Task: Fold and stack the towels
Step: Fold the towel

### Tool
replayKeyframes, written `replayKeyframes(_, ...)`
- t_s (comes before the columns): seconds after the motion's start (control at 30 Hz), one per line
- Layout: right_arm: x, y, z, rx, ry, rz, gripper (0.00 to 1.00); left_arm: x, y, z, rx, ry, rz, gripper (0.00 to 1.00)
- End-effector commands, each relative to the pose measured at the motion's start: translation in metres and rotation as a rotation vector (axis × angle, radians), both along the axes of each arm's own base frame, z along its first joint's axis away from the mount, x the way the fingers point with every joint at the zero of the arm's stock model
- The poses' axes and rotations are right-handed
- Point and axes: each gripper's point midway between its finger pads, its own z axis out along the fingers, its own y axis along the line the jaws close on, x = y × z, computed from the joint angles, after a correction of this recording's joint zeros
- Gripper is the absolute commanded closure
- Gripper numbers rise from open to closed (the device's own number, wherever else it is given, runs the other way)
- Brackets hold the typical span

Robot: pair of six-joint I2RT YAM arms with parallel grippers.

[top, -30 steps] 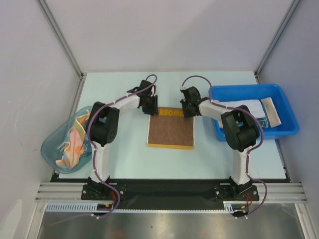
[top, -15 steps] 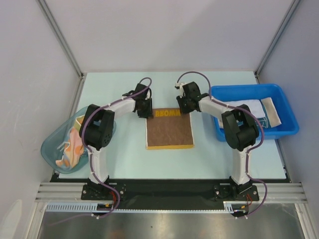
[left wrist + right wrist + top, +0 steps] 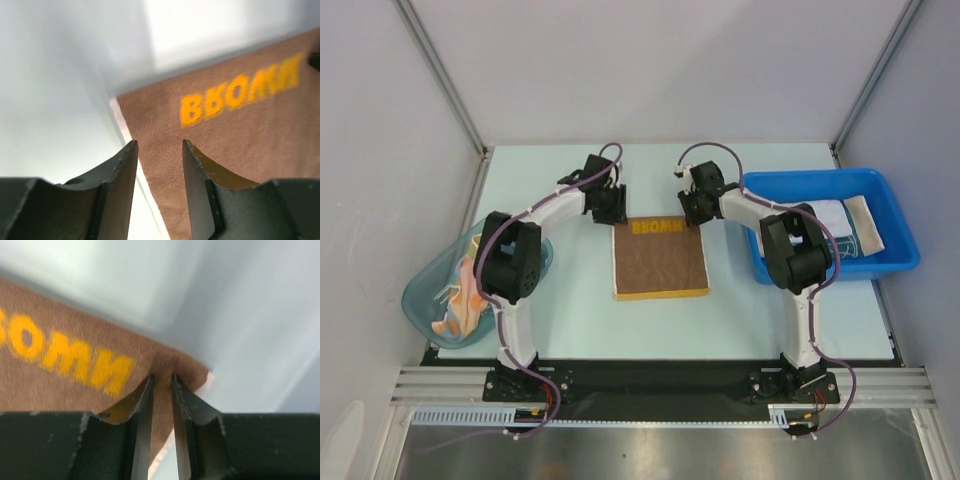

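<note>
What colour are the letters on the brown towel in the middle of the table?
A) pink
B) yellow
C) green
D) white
B: the brown towel has yellow letters printed along its far edge, and both wrist cameras show them too.

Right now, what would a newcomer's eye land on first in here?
The brown towel with bright yellow lettering, lying in the middle. The right end effector pinches one far corner; the left end effector straddles the other. A blue bin sits at the right, a teal tub at the left.
</note>
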Motion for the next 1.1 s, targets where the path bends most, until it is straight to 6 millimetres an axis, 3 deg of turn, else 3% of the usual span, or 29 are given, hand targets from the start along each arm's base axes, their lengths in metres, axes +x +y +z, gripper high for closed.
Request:
replayKeyframes(0.0, 0.017, -0.005, 0.008, -0.031, -0.045, 0.046, 0.73, 0.026, 0.008, 0.032, -0.029, -0.102, -0.138, 0.53)
replayKeyframes(0.1, 0.015, -0.005, 0.015, -0.027, -0.045, 0.099, 0.69, 0.034, 0.017, 0.025, -0.013, -0.113, -0.205, 0.53)
replayKeyframes(0.27, 0.004, -0.004, 0.029, -0.025, -0.016, 0.243, 0.60, 0.046, 0.009, 0.017, -0.017, -0.137, -0.360, 0.52)
replayKeyframes(0.3, 0.009, -0.004, 0.035, -0.025, -0.025, 0.259, 0.59, 0.042, 0.008, 0.003, -0.020, -0.092, -0.380, 0.52)
replayKeyframes(0.4, 0.014, -0.008, 0.037, -0.036, 0.003, 0.295, 0.56, 0.046, 0.008, -0.004, 0.001, -0.068, -0.417, 0.52)
replayKeyframes(0.5, 0.012, -0.011, 0.026, -0.034, 0.064, 0.330, 0.53, 0.050, 0.010, -0.011, 0.020, -0.067, -0.440, 0.52)
replayKeyframes(0.53, 0.019, -0.009, 0.030, -0.031, 0.052, 0.338, 0.53, 0.051, 0.009, -0.011, 0.021, -0.070, -0.447, 0.51)
replayKeyframes(0.6, 0.014, -0.008, 0.018, -0.028, 0.099, 0.374, 0.55, 0.050, 0.010, -0.016, 0.027, -0.063, -0.472, 0.51)
replayKeyframes(0.73, 0.016, -0.006, 0.013, -0.016, 0.126, 0.411, 0.58, 0.050, 0.008, -0.020, 0.025, -0.061, -0.502, 0.51)
replayKeyframes(0.97, 0.022, -0.019, -0.002, -0.035, 0.158, 0.397, 0.60, 0.051, 0.008, -0.031, 0.030, -0.027, -0.531, 0.57)
replayKeyframes(1.07, 0.021, -0.021, -0.004, -0.031, 0.163, 0.404, 0.74, 0.051, 0.006, -0.031, 0.022, -0.029, -0.536, 0.68)
